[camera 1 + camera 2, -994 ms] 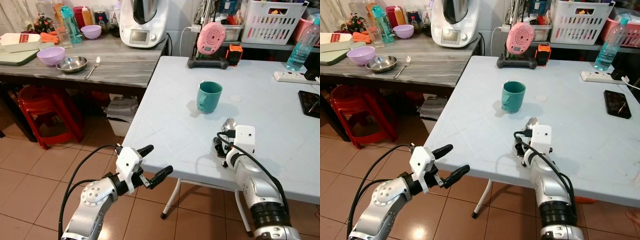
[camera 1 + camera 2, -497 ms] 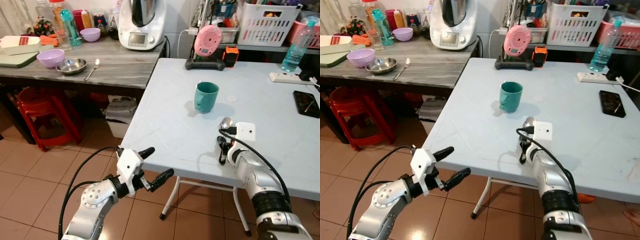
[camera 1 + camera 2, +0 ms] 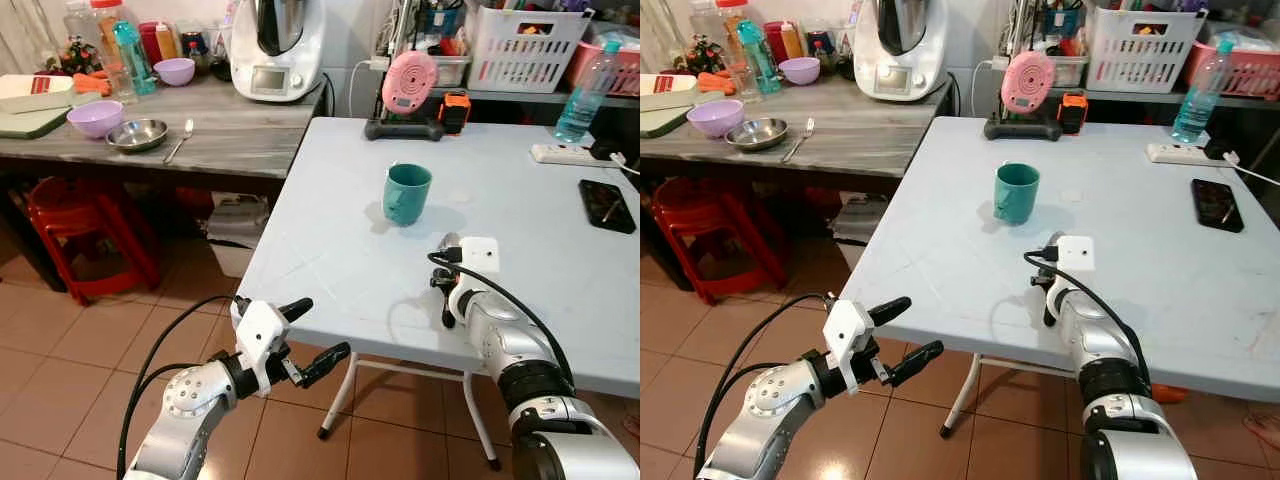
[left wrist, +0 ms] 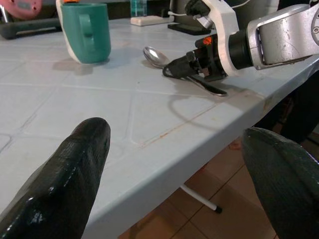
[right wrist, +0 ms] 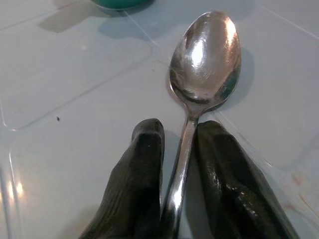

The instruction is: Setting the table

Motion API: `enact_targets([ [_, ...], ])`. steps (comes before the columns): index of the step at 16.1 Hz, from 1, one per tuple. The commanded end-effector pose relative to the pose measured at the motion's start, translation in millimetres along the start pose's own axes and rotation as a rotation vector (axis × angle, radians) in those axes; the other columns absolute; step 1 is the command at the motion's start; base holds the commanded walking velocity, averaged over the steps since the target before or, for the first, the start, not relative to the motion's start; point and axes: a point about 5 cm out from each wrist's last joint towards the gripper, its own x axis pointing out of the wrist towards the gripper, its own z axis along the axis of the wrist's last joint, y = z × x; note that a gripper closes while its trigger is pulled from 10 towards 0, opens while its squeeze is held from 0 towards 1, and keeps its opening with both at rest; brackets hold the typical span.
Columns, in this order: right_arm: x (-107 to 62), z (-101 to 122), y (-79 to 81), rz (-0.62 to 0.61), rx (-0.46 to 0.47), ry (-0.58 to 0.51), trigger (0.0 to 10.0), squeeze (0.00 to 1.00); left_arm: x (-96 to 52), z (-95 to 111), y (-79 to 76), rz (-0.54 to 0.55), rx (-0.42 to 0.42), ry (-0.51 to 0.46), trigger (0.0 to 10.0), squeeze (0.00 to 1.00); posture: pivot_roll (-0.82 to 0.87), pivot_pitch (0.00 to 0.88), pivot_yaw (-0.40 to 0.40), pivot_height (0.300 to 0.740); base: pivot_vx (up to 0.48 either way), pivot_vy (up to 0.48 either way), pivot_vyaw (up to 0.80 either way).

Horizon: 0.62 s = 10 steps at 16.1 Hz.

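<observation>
While the white table (image 3: 330, 240) was the landmark, progress on setting it looked early to mid. Going left to right:

- Well left of the table, on the grey counter (image 3: 230, 135): lilac bowl (image 3: 95, 117), steel dish (image 3: 137, 133) and a second piece of cutlery (image 3: 179, 141) (can't tell fork or spoon at this size). None of it was on the table, so I'd judge these as what's left to fetch.
- Left gripper (image 3: 307, 329) hung off the table's near-left edge, slightly above the top's height, over the floor tiles (image 3: 60, 360). Fingers were spread wide, nothing between them. Left wrist view looked across the tabletop between its two fingertips (image 4: 65, 184) at the mug and the spoon.
- Teal mug (image 3: 406, 193) stood upright near the middle of the table, handle toward the near-left. That item looked placed.
- Spoon (image 5: 199, 84) lay flat on the table, just nearer than the mug and a little to its right, bowl pointing at the mug. Right gripper (image 5: 174, 164) was down at the tabletop near the front edge, fingers narrow on either side of the handle, pinching it or very close to it.
- Far right of the table: phone (image 3: 607, 205) and power strip (image 3: 565, 153), unrelated clutter.

Judgement: mug done, spoon resting on the surface but not let go of, bowl/dish/other cutlery not yet brought across.
</observation>
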Motion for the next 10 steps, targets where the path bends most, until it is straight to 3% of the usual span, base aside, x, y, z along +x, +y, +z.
enact_targets([
  [1, 1.8, -4.4, 8.5, 0.029, -0.011, 0.027, 0.0, 0.00, -0.8, 1.8, -0.4, -0.018, 0.018, 0.011, 10.0, 0.00, -0.06, 0.000, 0.027, 0.740, 0.000, 0.000, 0.00],
  [7, -1.1, -26.0, 13.9, 0.041, 0.027, 0.063, 0.0, 0.00, -2.6, 2.2, -0.2, -0.026, 0.023, 0.017, 10.0, 0.00, -0.06, 0.000, 0.034, 0.740, 0.000, 0.000, 0.00],
  [10, -5.7, -26.0, 16.8, 0.031, 0.116, 0.009, 0.0, 0.00, -2.0, 2.6, 0.5, -0.030, 0.026, 0.018, 10.0, 0.00, -0.06, 0.000, 0.036, 0.740, 0.000, 0.000, 0.00],
])
